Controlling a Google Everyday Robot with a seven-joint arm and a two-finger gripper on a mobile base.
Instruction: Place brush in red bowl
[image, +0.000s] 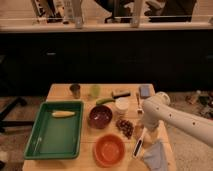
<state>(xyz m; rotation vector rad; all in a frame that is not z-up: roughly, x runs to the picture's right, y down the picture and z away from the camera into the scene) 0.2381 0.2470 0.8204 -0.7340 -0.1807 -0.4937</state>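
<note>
Fingers of the gripper stand apart, though they are hard to pick out beneath the white arm, which comes in over the right edge of the desk and is cut off there. The gripper hangs low near that right edge, just beside the upper end of the brush.

Along the left edge sits one green tray with one yellow oblong item in it. By the far edge stand one metal cup and one pale green thing too blurred to name, then one dark scrub brush. There are two bowls: a dark maroon bowl mid-desk, and the red bowl, wide, shallow and orange-red, at the near edge. One white cup stands right of the maroon bowl.

The brush lies slanted on the desk, near the red bowl's right side but apart from it, its handle light above and dark toward the near edge. Its head cannot be made out.

One blue sponge sits toward the far right corner, and one bluish cloth at the near right corner is partly cut off.
</note>
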